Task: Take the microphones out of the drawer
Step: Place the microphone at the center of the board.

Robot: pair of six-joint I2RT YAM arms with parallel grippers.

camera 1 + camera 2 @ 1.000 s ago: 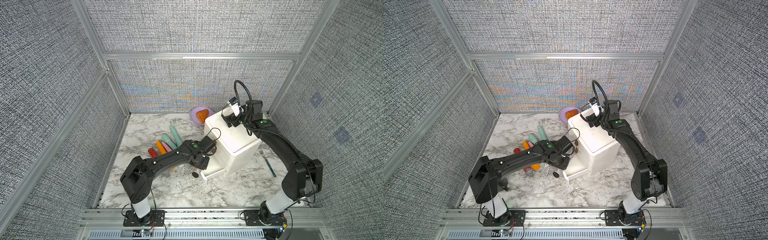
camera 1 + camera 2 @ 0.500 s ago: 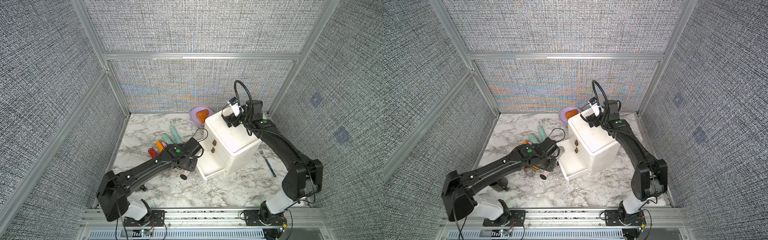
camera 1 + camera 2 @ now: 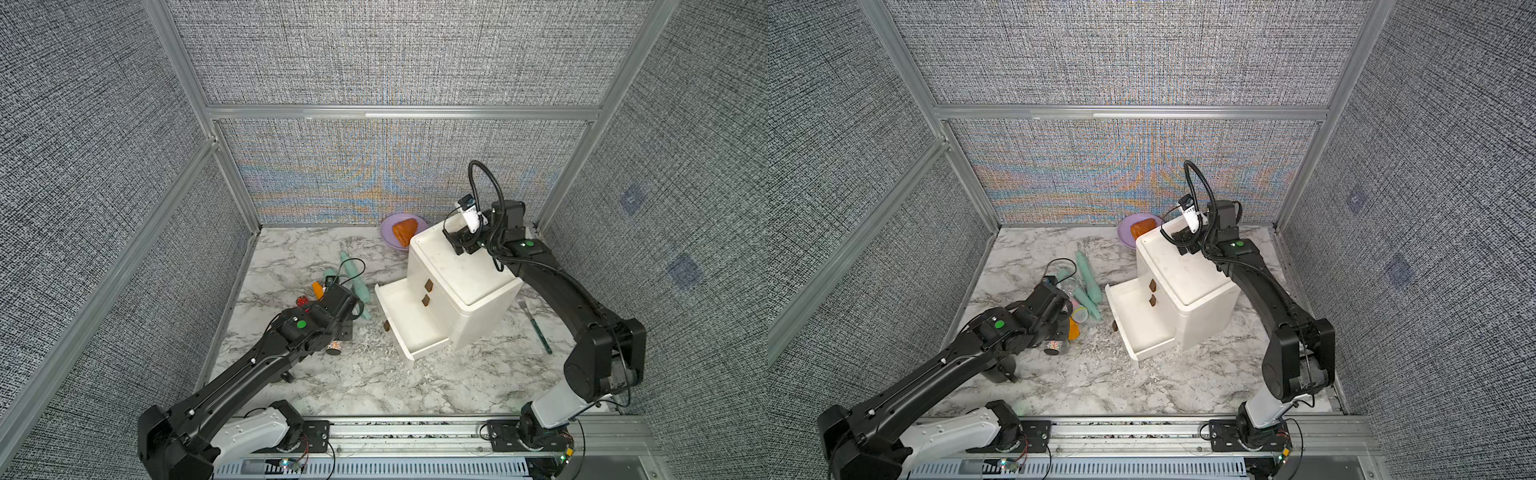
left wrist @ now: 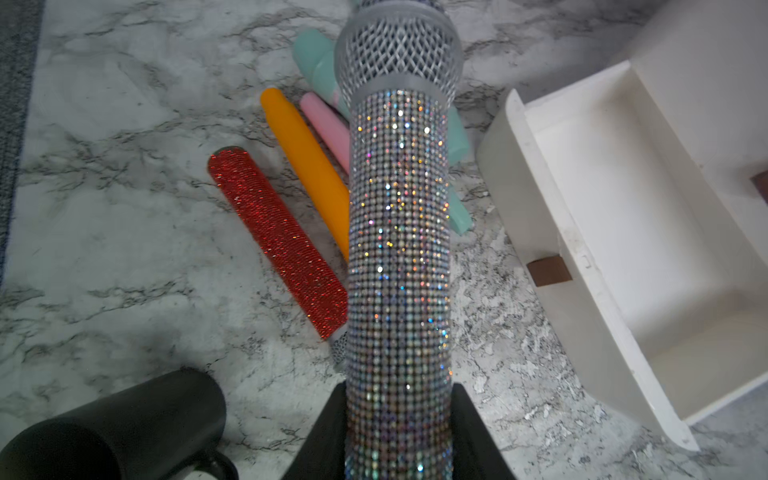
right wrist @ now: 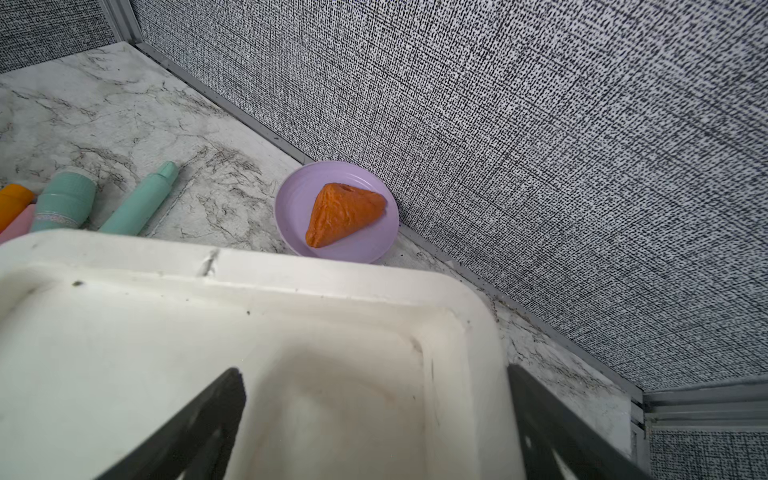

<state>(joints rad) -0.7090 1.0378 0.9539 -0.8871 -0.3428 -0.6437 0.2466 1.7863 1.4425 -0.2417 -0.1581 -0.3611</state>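
Rhinestone microphone [image 4: 399,249] gripped in left fingers [image 4: 322,440], arm stretched low

No legible text, label, brand, number or sign on anything in view.

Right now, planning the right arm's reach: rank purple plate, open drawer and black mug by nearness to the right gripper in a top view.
From the right gripper:
1. purple plate, by back wall
2. open drawer, cabinet's front
3. black mug, under left arm
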